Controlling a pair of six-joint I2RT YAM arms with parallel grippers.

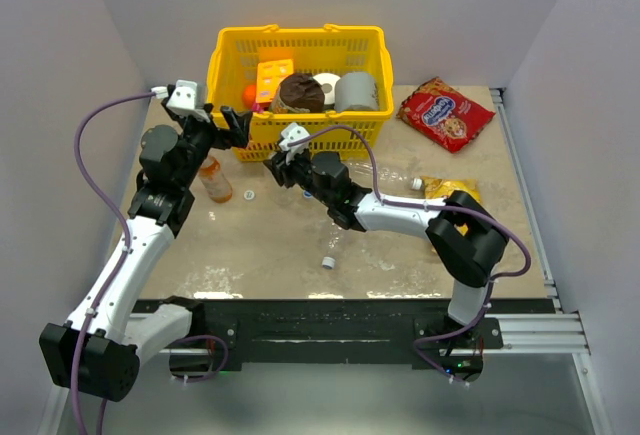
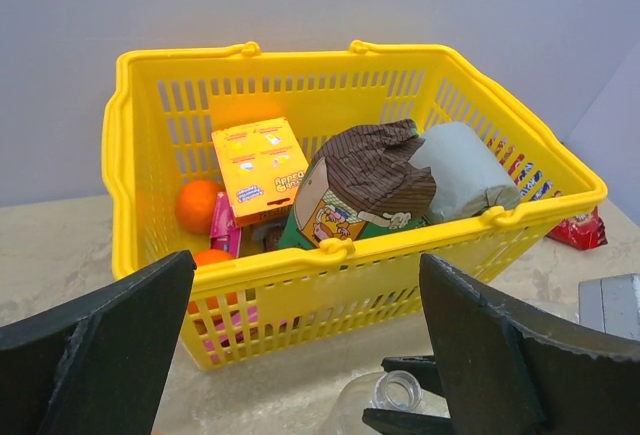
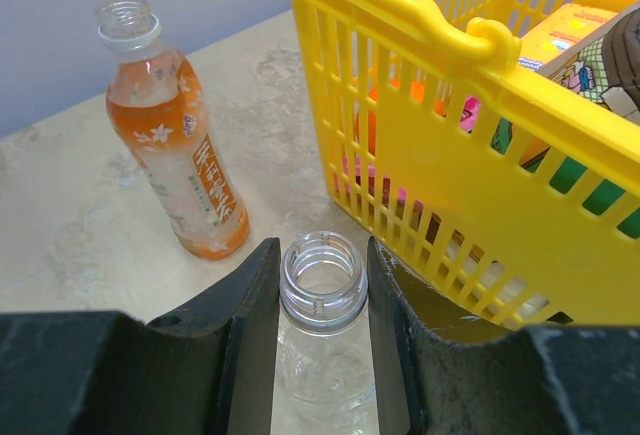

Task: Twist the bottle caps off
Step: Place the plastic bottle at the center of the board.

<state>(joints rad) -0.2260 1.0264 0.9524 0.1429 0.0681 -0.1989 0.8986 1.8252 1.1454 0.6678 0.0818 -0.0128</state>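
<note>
My right gripper (image 3: 322, 247) is shut on the neck of a clear bottle (image 3: 325, 365) that has an open mouth and no cap. It holds this bottle just in front of the yellow basket (image 3: 480, 105). The orange drink bottle (image 3: 175, 145) stands to its left on the table, also uncapped. My left gripper (image 2: 305, 355) hangs open by the basket's front left corner, with nothing between its fingers. Two loose bottle caps lie on the table, one (image 1: 249, 195) near the orange bottle (image 1: 214, 180) and a blue one (image 1: 327, 262) beside my right gripper. Another clear bottle (image 1: 398, 177) lies at the right with a white cap (image 1: 416, 184).
The yellow basket (image 1: 300, 55) stands at the back, holding a box, oranges, a brown-wrapped pack and grey rolls. A red snack bag (image 1: 445, 113) lies back right. A yellow bag (image 1: 450, 191) lies beside my right arm. Walls close in on three sides.
</note>
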